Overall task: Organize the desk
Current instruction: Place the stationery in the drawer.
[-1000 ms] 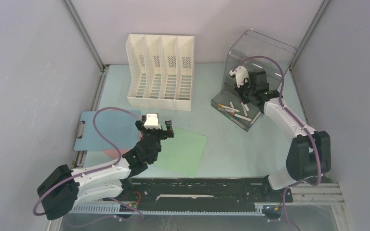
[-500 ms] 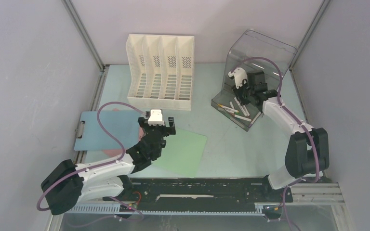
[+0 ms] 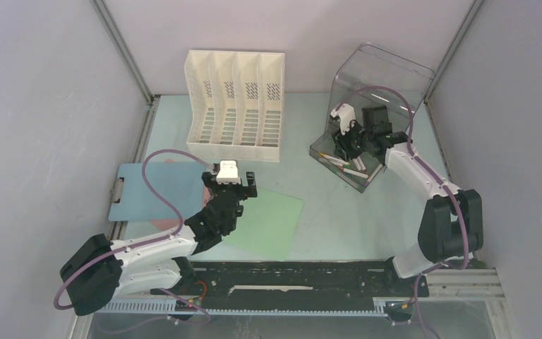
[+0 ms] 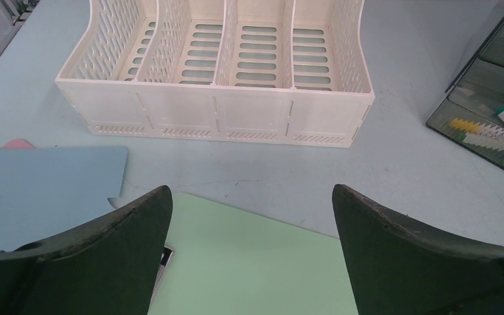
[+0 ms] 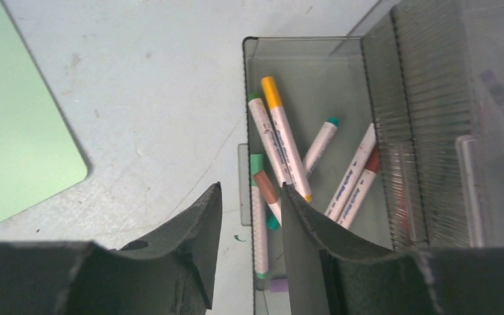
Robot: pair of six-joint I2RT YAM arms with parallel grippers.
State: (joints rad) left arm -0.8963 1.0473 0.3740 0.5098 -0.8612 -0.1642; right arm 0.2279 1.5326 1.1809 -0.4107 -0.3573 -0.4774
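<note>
Left gripper (image 4: 251, 194): jaws wide apart, empty, well above the far corner of the green sheet (image 4: 256, 262), which lies flat on the desk (image 4: 400, 164). File rack (image 4: 216, 111) stands dead ahead. Right gripper (image 5: 251, 190): part-open, empty, well off over the marker tray (image 5: 315, 72), so the left arm looks nearer.

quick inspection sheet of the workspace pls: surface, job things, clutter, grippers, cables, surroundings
surface: desk, pale mint green, faint scuffs near the bin
job's things: white file organizer at the back, slots look empty; smoky clear bin at right holding loose markers
clutter: blue clipboard and green board lying flat near the left arm; a pink edge shows from under the clipboard
grippers: left gripper wide open above the green board, empty; right gripper partly open over the bin, gripping nothing
cables: purple cables loop freely along both arms
surroundings: grey enclosure walls, metal frame posts
</note>
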